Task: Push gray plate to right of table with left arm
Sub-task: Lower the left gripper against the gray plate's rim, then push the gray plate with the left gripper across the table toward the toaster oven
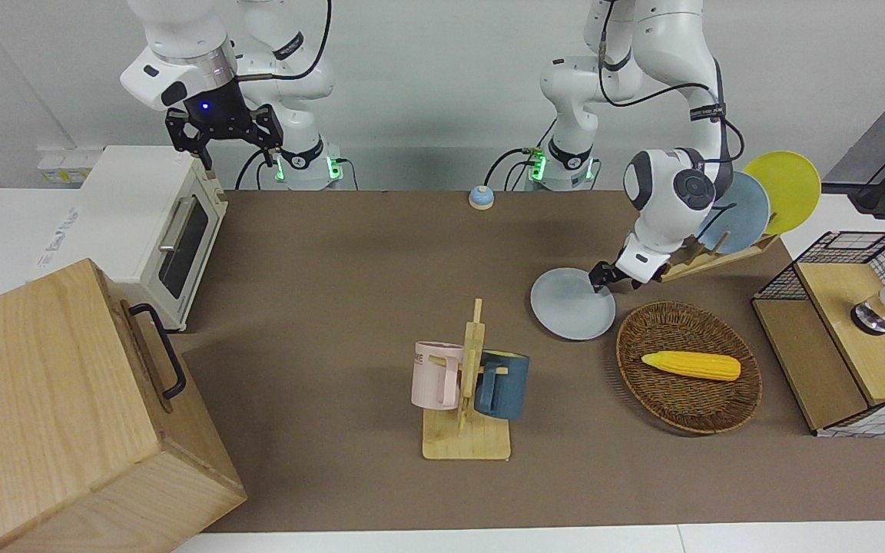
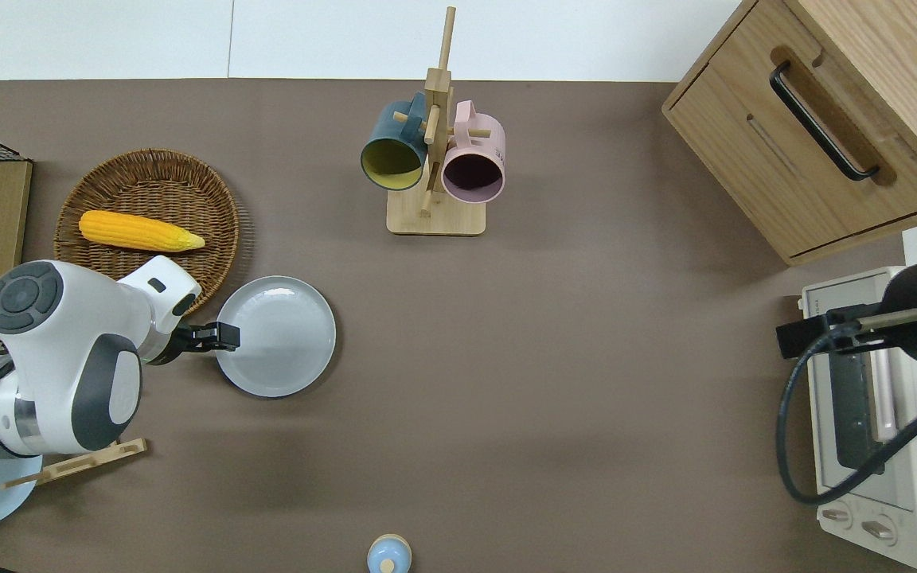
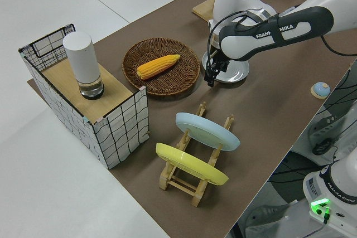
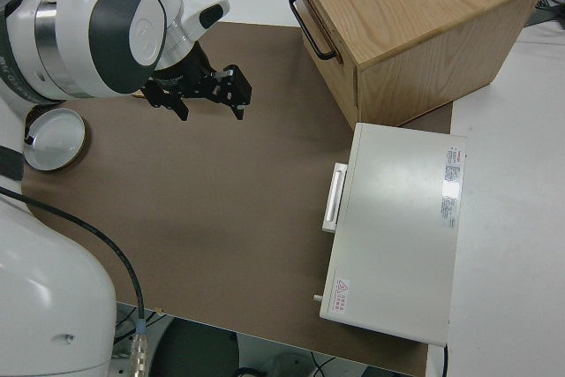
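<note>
The gray plate (image 2: 277, 336) (image 1: 573, 304) (image 3: 235, 73) lies flat on the brown table (image 2: 554, 382), beside the wicker basket and nearer to the robots than it. My left gripper (image 2: 228, 336) (image 1: 598, 281) (image 3: 210, 77) is down at table height, fingers open, its tip against the plate's rim on the side toward the left arm's end of the table. Nothing is held between the fingers. The right arm is parked with its gripper (image 1: 224, 144) (image 4: 209, 99) open and empty.
A wicker basket (image 2: 212, 199) holds a corn cob (image 2: 138, 231). A mug rack (image 2: 435, 215) with a pink and a blue mug stands mid-table, farther from the robots. A dish rack (image 3: 192, 179) carries blue and yellow plates. A toaster oven (image 1: 152, 223), wooden cabinet (image 1: 51, 415) and small blue bell (image 2: 388, 555) are also here.
</note>
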Controlling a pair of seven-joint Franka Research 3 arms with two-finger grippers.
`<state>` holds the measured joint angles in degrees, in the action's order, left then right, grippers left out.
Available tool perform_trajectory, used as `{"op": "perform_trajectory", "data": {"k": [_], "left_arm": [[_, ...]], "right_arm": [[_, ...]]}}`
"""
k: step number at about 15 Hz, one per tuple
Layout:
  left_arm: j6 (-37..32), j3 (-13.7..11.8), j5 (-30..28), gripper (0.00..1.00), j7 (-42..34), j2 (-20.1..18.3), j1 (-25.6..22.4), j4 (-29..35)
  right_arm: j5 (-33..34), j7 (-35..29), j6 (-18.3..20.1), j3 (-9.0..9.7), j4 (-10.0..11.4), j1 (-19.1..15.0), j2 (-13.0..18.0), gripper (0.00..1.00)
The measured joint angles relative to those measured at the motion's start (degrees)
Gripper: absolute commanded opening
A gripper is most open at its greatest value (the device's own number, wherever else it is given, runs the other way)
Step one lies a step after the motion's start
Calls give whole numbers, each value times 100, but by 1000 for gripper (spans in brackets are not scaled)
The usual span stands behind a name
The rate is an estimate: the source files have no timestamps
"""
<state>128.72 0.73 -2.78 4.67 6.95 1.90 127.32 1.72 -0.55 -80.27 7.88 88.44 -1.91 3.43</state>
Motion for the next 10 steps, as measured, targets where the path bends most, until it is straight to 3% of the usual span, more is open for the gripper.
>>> {"op": "perform_trajectory", "data": {"k": [3,6,7,9,10], "left_arm": [[151,1,-55,937,14,66,0,52],[363,20,-73,833,202,157,8,153],[395,34,-76,695,253,170,13,166],[423,55,-77,278,404,172,14,181],[427,50,-77,153,429,147,13,180]], "right_arm": [[0,0,0,0,0,0,0,996],[0,0,0,0,0,0,0,996],[0,0,0,0,0,0,0,996],[0,0,0,0,0,0,0,996],[0,0,0,0,0,0,0,996]]}}
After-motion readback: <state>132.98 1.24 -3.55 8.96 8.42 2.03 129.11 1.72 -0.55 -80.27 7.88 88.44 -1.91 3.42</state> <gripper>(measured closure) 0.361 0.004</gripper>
